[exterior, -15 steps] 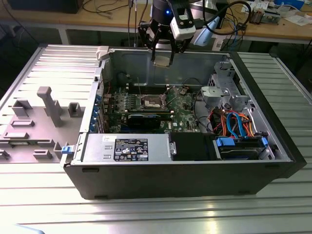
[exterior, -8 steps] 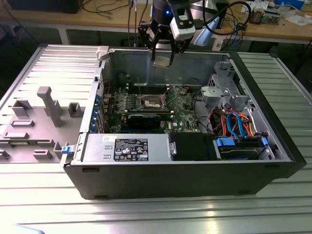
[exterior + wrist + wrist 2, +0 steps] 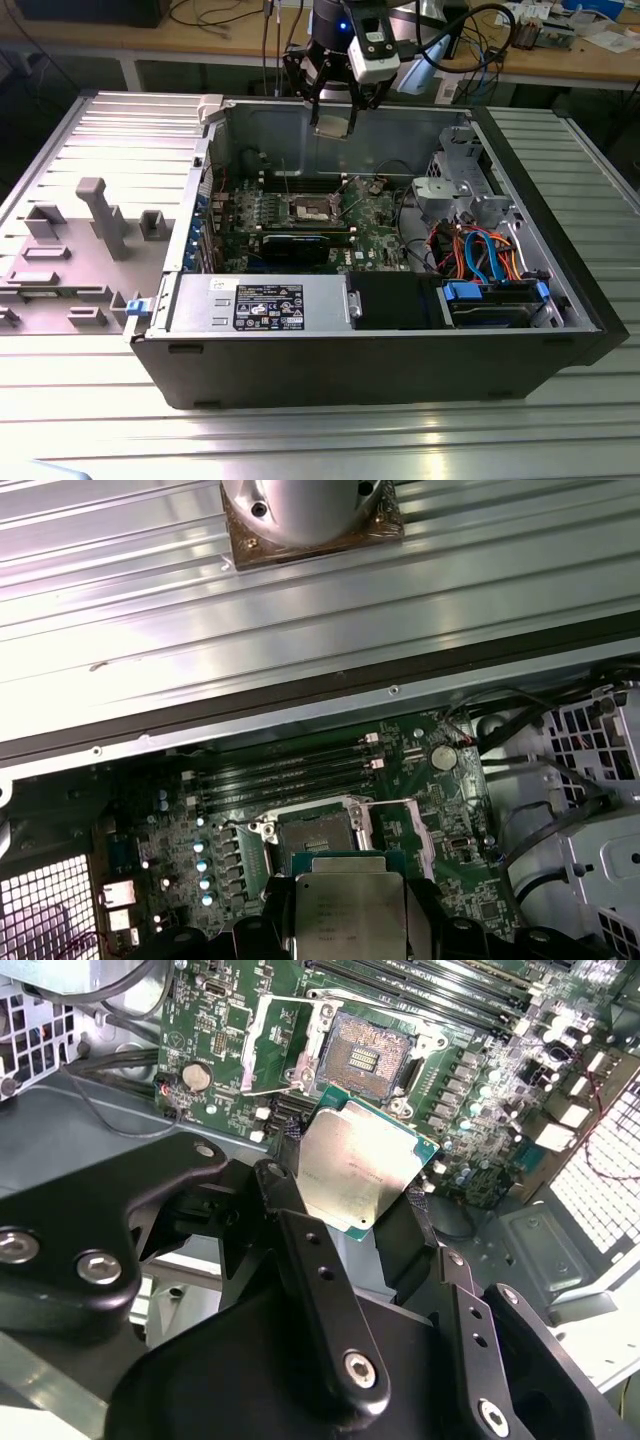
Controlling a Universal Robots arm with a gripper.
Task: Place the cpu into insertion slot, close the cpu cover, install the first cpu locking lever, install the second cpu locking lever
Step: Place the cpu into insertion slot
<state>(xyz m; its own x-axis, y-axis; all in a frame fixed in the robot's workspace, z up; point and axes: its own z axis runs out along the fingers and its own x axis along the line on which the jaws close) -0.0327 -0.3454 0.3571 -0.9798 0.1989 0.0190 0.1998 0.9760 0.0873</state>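
Clamped on two opposite edges of the cpu [image 3: 365,1160], the gripper [image 3: 354,1182] holds the chip in the air high above the insertion slot [image 3: 365,1057]. An open computer case [image 3: 350,360] encloses that slot, set in the green circuit board [image 3: 215,1030]. The cpu cover [image 3: 313,1045] stands swung open just beside the slot, whose dark centre lies bare.

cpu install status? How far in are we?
The install is not finished yet. The gripper is shut on the cpu, holding it in the air over the open case. The socket is bare and its cover is swung open beside it. Seating the cpu, closing the cover and both latching steps remain.
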